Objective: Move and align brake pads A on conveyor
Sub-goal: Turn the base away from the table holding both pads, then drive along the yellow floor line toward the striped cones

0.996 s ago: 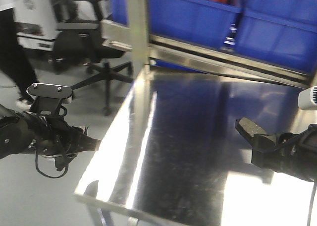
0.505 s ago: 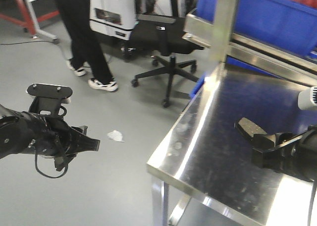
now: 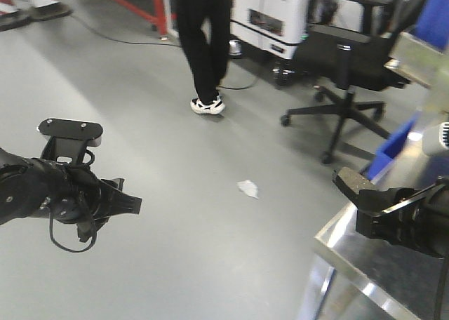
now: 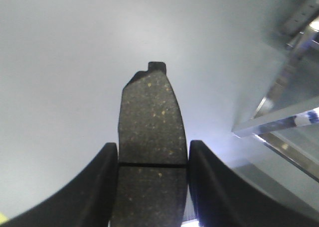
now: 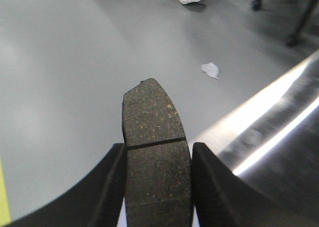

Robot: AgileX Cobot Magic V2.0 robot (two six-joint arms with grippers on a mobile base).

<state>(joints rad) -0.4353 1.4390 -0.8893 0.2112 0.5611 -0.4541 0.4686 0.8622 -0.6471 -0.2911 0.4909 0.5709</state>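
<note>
My left arm reaches forward and level over the grey floor (image 3: 175, 264). My left gripper (image 4: 152, 152) is closed down to the width of a brake pad (image 4: 149, 112), pinching it edge to edge at its groove, with the notched end pointing away from me. My right gripper (image 5: 157, 155) clamps a second brake pad (image 5: 152, 117) the same way, above the corner of the steel table (image 5: 279, 152). Markings on the white cabinet (image 3: 270, 11) are too blurred to read
</note>
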